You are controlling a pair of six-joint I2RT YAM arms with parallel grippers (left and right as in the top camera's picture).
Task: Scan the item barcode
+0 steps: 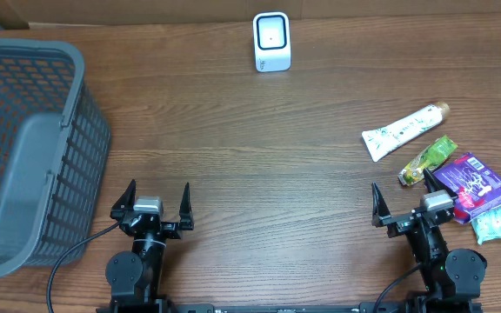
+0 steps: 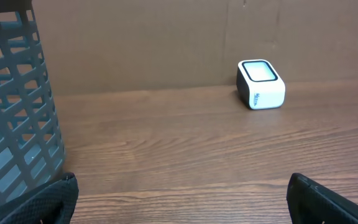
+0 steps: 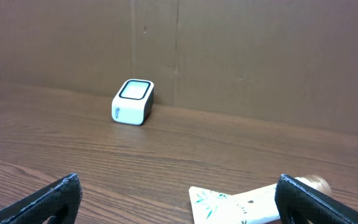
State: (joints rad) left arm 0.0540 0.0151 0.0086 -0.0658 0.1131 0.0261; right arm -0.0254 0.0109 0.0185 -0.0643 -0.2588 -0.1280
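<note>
Scanner: the little white scanner [image 1: 271,41] stands upright at twelve o'clock, at the far edge of the table [image 1: 259,148], with its window facing up.
Items: all bunched at three o'clock, well apart from the scanner.
Tube: the white tube [image 1: 404,131] lies flat and slanted, cap toward one o'clock, and is the item closest to the scanner.
Green packet: the green packet [image 1: 428,161] lies just below the tube.
Purple packet: the purple packet [image 1: 472,180] lies beside the green one, and a pale green packet [image 1: 494,228] lies at its five o'clock side.
Left gripper: the left gripper [image 1: 159,189] is down at seven o'clock, fingers spread wide with nothing between them, pointing up the table.
Right gripper: the right gripper [image 1: 401,196] is at five o'clock, fingers spread wide and empty, with the purple packet just beside its outer finger.
Basket: the grey basket [image 1: 24,148] fills nine o'clock, next to the left arm.
</note>
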